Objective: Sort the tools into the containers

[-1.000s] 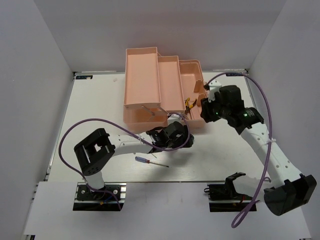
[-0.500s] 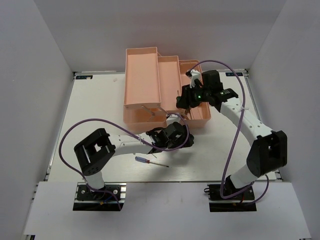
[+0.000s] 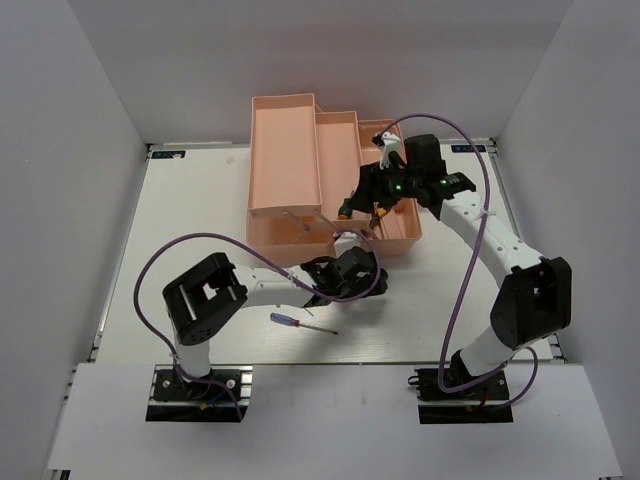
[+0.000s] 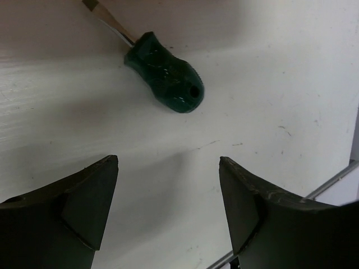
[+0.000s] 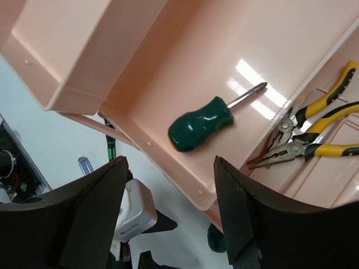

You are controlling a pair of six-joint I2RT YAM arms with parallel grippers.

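Note:
The salmon-pink toolbox (image 3: 283,150) stands open at the back with its trays fanned out. My right gripper (image 5: 171,162) hangs open above its middle tray (image 5: 224,61), where a stubby green-handled screwdriver (image 5: 199,126) lies free of my fingers. Two yellow-black pliers (image 5: 307,147) lie in the compartment beside it. My left gripper (image 4: 168,162) is open and low over the table, with a second stubby green screwdriver (image 4: 165,73) lying just ahead of its fingertips, untouched. A blue-red thin screwdriver (image 3: 290,320) lies on the table near the front. A black-green thin screwdriver (image 5: 112,148) lies beside the toolbox.
Purple cables (image 3: 470,250) loop off both arms. The left arm (image 3: 260,288) stretches across the table in front of the toolbox. White walls enclose the table on the left, right and back.
My right gripper swung left from beside the toolbox to over its middle tray and opened; the green screwdriver now lies in that tray. The left gripper stayed almost still.

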